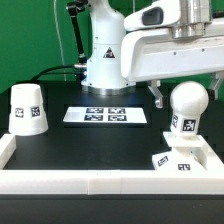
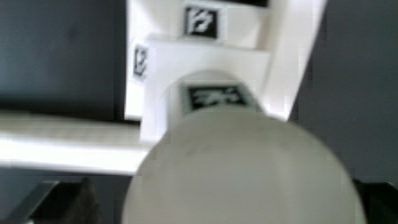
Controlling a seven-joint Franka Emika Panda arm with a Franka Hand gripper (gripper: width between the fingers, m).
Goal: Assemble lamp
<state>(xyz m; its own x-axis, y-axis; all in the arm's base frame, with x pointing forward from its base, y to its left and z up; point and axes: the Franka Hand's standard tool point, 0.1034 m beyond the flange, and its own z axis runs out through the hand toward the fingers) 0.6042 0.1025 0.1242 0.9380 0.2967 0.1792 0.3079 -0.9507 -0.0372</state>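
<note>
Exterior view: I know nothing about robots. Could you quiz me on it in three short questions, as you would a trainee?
1. True or false: the white tapered cup-like plastic shade stands at the exterior view's right.
2. What lies directly under the white round plastic ball bulb? A) the thin flat white marker board; B) the low square white plastic base; C) the shade.
3. Fill in: the shade stands with its narrow end ____.
Key: 1 false; 2 B; 3 up.

The arm (image 1: 105,45) reaches to the exterior view's right, wrist pointing down, gripper (image 1: 186,92) hanging with jaws apart (both fingers show).
</note>
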